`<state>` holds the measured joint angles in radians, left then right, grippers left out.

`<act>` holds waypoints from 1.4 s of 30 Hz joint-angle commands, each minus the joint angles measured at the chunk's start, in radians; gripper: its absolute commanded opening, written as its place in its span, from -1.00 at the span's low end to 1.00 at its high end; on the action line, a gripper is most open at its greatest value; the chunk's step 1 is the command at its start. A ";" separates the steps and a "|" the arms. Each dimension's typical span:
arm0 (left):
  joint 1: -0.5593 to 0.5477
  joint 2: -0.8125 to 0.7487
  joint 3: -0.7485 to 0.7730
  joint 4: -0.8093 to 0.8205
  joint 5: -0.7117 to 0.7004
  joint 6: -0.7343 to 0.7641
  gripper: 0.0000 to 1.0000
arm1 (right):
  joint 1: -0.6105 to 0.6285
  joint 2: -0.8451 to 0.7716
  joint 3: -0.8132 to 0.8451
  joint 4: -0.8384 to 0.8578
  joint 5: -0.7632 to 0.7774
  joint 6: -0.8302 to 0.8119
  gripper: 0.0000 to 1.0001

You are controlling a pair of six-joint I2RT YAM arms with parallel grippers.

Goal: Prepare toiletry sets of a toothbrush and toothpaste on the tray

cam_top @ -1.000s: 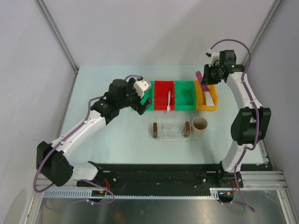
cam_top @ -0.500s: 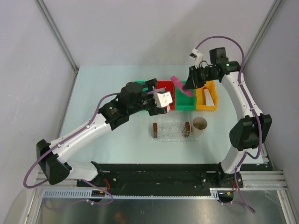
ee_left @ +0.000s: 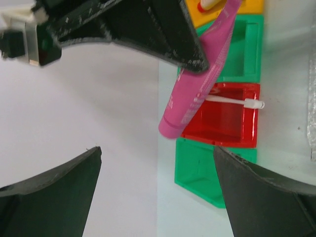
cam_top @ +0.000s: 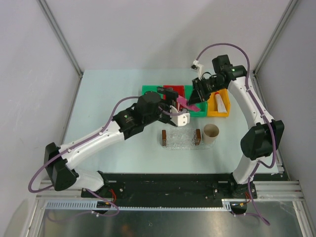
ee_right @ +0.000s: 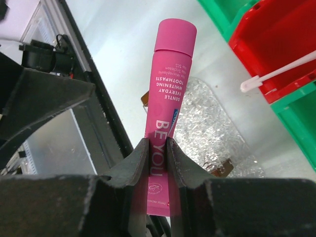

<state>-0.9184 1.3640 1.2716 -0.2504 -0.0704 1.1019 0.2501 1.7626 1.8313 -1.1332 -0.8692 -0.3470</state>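
magenta-pink toothpaste (ee_right: 168,98), white toothbrush (ee_left: 229,101), red bin (ee_left: 217,126)

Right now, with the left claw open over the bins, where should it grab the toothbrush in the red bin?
Take the toothbrush on its thin shaft, just behind the end that pokes past the rim of the red bin. Come down from above with the left claw closing across the shaft; there it likely sits raised off the floor. Mind the toothpaste hanging nearby.

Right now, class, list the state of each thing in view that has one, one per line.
right gripper: shut on toothpaste
left gripper: open
toothpaste: held off the table
toothbrush: lying in red bin
tray: empty
cup: upright
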 commanded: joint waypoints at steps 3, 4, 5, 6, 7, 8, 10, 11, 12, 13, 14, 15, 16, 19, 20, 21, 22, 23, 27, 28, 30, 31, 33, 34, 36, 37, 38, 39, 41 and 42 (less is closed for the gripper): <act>-0.036 0.024 0.028 -0.027 0.030 0.058 0.99 | 0.015 0.032 0.068 -0.094 -0.096 -0.060 -0.78; -0.037 0.026 0.028 -0.035 0.037 0.058 0.99 | 0.020 0.032 0.072 -0.094 -0.097 -0.061 -0.78; -0.037 0.027 0.028 -0.042 0.044 0.050 0.99 | 0.021 0.032 0.074 -0.097 -0.099 -0.064 -0.78; -0.040 0.030 0.026 -0.046 0.052 0.046 0.99 | 0.023 0.034 0.074 -0.102 -0.105 -0.066 -0.78; -0.039 0.033 0.025 -0.049 0.058 0.049 1.00 | 0.028 0.034 0.074 -0.103 -0.108 -0.070 -0.77; -0.040 0.035 0.023 -0.055 0.061 0.047 0.99 | 0.031 0.031 0.074 -0.105 -0.111 -0.073 -0.78; -0.040 0.040 0.015 -0.064 0.095 0.046 0.99 | 0.034 0.031 0.077 -0.114 -0.120 -0.084 -0.77; -0.040 0.041 0.015 -0.070 0.099 0.042 0.99 | 0.037 0.031 0.082 -0.119 -0.120 -0.086 -0.78; -0.040 0.046 0.012 -0.072 0.107 0.042 1.00 | 0.038 0.026 0.083 -0.129 -0.125 -0.090 -0.77; -0.040 0.047 0.009 -0.070 0.116 0.041 1.00 | 0.040 0.024 0.083 -0.132 -0.128 -0.096 -0.77; -0.042 0.049 0.008 -0.072 0.121 0.041 1.00 | 0.041 0.024 0.083 -0.135 -0.131 -0.102 -0.78; -0.040 0.053 0.008 -0.072 0.127 0.039 1.00 | 0.041 0.020 0.083 -0.145 -0.137 -0.107 -0.77; -0.040 0.056 0.009 -0.070 0.129 0.038 1.00 | 0.043 0.020 0.083 -0.151 -0.142 -0.113 -0.77; -0.040 0.066 0.012 -0.070 0.129 0.042 1.00 | 0.044 0.021 0.083 -0.168 -0.151 -0.125 -0.77; -0.040 0.070 0.012 -0.070 0.130 0.045 1.00 | 0.046 0.021 0.083 -0.172 -0.155 -0.135 -0.77; -0.040 0.070 0.012 -0.070 0.132 0.046 0.99 | 0.048 0.021 0.083 -0.183 -0.163 -0.138 -0.77; -0.040 0.070 0.009 -0.070 0.132 0.049 0.99 | 0.049 0.021 0.083 -0.186 -0.165 -0.141 -0.77; -0.039 0.073 0.009 -0.070 0.133 0.052 0.99 | 0.051 0.020 0.083 -0.189 -0.168 -0.145 -0.77; -0.034 0.080 0.005 -0.067 0.136 0.058 0.99 | 0.063 0.024 0.086 -0.224 -0.174 -0.174 -0.77; -0.033 0.080 0.006 -0.064 0.136 0.061 0.99 | 0.069 0.026 0.085 -0.230 -0.175 -0.181 -0.77; -0.028 0.081 0.011 -0.064 0.141 0.059 0.99 | 0.075 0.028 0.083 -0.246 -0.179 -0.190 -0.76; -0.025 0.083 0.014 -0.061 0.142 0.059 0.99 | 0.081 0.031 0.083 -0.247 -0.179 -0.194 -0.76; -0.027 0.087 0.015 -0.062 0.149 0.061 0.97 | 0.087 0.032 0.083 -0.252 -0.182 -0.198 -0.76; -0.027 0.089 0.015 -0.062 0.149 0.065 0.96 | 0.089 0.031 0.083 -0.252 -0.182 -0.199 -0.76; -0.025 0.090 0.014 -0.062 0.149 0.070 0.92 | 0.094 0.031 0.086 -0.260 -0.182 -0.204 -0.76; -0.025 0.090 0.009 -0.062 0.150 0.073 0.87 | 0.097 0.031 0.085 -0.263 -0.183 -0.205 -0.77; -0.025 0.089 0.006 -0.062 0.149 0.073 0.84 | 0.095 0.029 0.085 -0.270 -0.183 -0.208 -0.76; -0.025 0.087 0.002 -0.062 0.150 0.075 0.80 | 0.098 0.028 0.085 -0.273 -0.182 -0.213 -0.76; -0.025 0.083 -0.011 -0.062 0.155 0.075 0.62 | 0.098 0.028 0.083 -0.281 -0.182 -0.221 -0.76; -0.025 0.081 -0.018 -0.062 0.155 0.073 0.54 | 0.098 0.029 0.082 -0.281 -0.180 -0.221 -0.76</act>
<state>-0.9485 1.4525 1.2709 -0.3252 0.0574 1.1538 0.3450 1.7992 1.8706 -1.3350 -1.0073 -0.5430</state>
